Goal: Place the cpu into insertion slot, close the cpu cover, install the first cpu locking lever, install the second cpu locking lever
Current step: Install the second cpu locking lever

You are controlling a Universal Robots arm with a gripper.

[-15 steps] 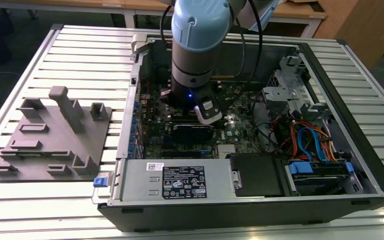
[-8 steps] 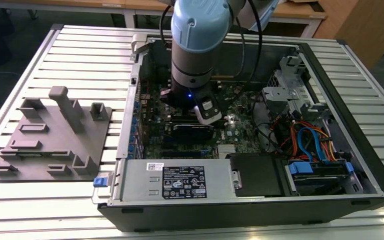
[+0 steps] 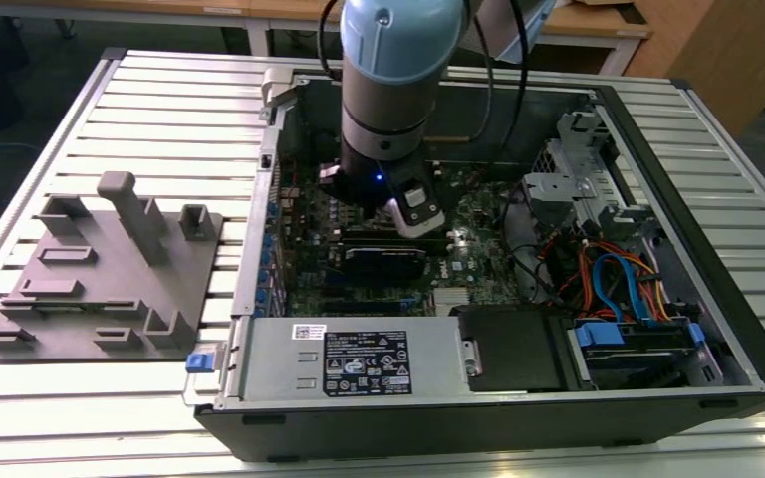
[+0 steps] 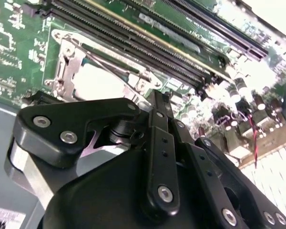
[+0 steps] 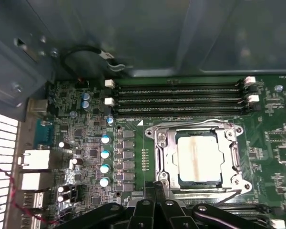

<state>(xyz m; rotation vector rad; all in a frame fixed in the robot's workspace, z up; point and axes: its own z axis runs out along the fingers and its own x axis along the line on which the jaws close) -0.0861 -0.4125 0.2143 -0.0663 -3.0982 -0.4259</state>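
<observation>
Item: open computer case (image 3: 516,398), lying on its side on a slatted metal table (image 3: 156,110), occupying the centre and right of the exterior view.

Item: robot arm (image 3: 389,90), descending from the top centre of the exterior view into the case, its lower end just above the green motherboard (image 3: 306,261).

Item: gripper (image 5: 155,198). Black linkage fingers (image 5: 145,210) rise from the lower centre of the first wrist view, drawn close together at their tips, just beside the near edge of the socket. In the second wrist view the same black links cover the lower half, tips meeting near the socket's corner. Nothing is pinched between them.

Item: cpu (image 5: 199,160), dull silver square, seated flat in the insertion slot (image 5: 164,162), right of centre in the first wrist view; upper left in the second wrist view (image 4: 97,81).

Item: cpu cover (image 5: 231,157), silvery frame lying down around the chip, the chip showing through its window.

Item: memory slots (image 5: 176,98), long and black, running across the first wrist view above the socket.

Item: grey fixture block (image 3: 104,269), left of the case on the table in the exterior view.

Item: power supply (image 3: 343,363), silver, lower centre of the exterior view.
</observation>
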